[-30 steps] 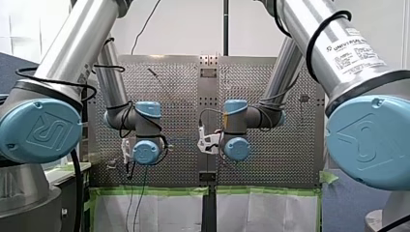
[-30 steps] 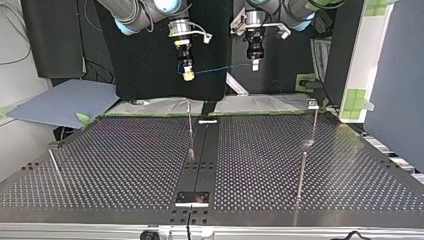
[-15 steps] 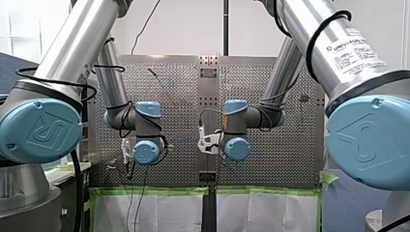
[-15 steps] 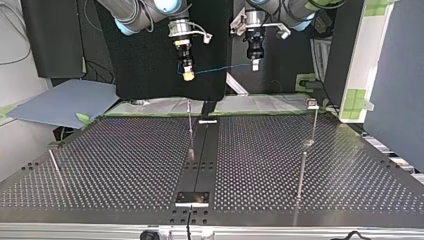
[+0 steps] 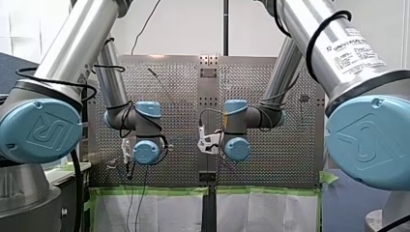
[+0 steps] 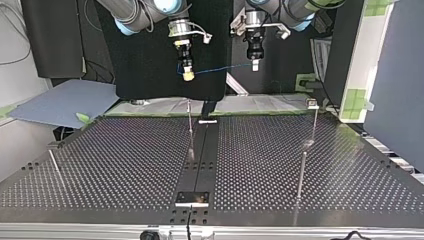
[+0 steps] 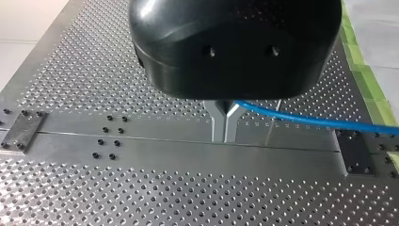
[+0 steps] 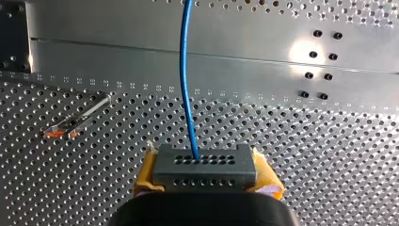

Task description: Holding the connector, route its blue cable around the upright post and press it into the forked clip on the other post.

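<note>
Connector (image 8: 205, 165), a grey block with rows of holes, sat pinched between the yellow pads (image 8: 147, 173) of my right gripper (image 8: 207, 173). The gripper body cut off the connector's near edge. Its blue cable (image 8: 186, 80) left the holed face, ran ahead of the gripper and out of frame over the perforated table (image 8: 329, 155). In the top view the cable spanned across to my left gripper (image 6: 255, 64). In the left wrist view the metal fingers (image 7: 218, 125) were pressed together, apparently nipping the cable, though the black housing (image 7: 235, 42) masked the exact grip point. In the front view both grippers were partly hidden behind the blue wrist joints (image 5: 146, 152). The label (image 5: 355, 50) on my right arm read "UNIVERSAL ROBOTS", with the smaller print illegible. A blue joint cap (image 5: 41, 130) carried a "UR" logo. In the top view both arms came in from the top edge, grippers pointing straight down, side by side and well above the table's far edge. The upright post (image 6: 190, 127) and the post with the forked clip (image 6: 312, 104) stood below, well apart from the cable; the fork was too small to resolve.
</note>
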